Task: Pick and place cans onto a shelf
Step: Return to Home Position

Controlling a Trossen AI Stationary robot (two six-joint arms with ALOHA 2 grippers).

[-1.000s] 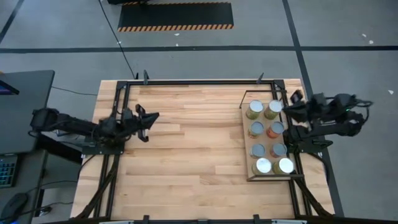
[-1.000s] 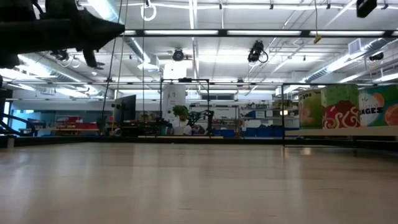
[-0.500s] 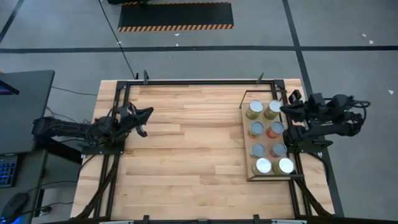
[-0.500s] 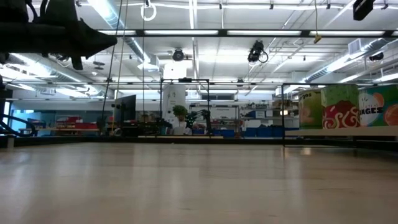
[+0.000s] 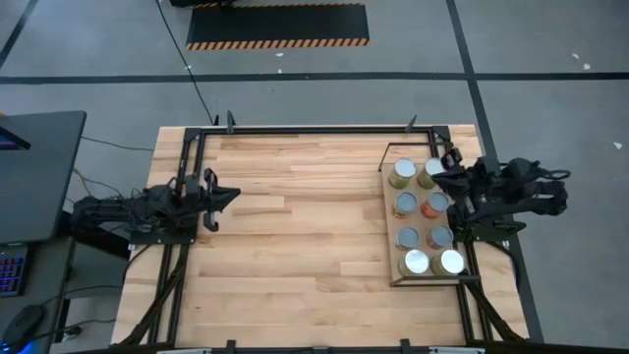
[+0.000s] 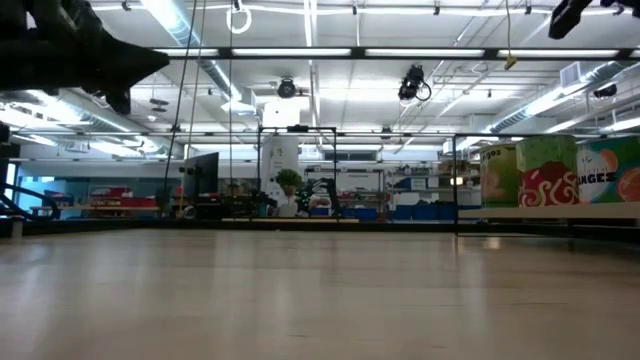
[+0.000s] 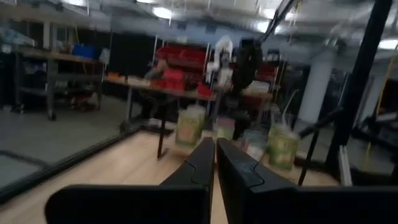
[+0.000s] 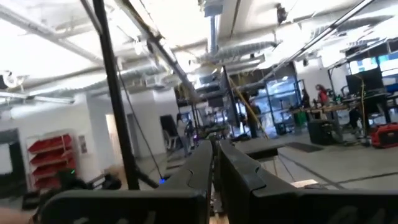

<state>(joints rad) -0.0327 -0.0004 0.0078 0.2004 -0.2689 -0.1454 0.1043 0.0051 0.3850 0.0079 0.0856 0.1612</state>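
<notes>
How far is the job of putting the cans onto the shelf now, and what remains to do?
Done: eight cans stand on the shelf in two rows; I see none elsewhere on the tabletop. In hand: nothing; the left end effector is shut and empty at the table's left side, the right end effector shut and empty above the shelf's right edge. Left: probably only parking both arms.
</notes>
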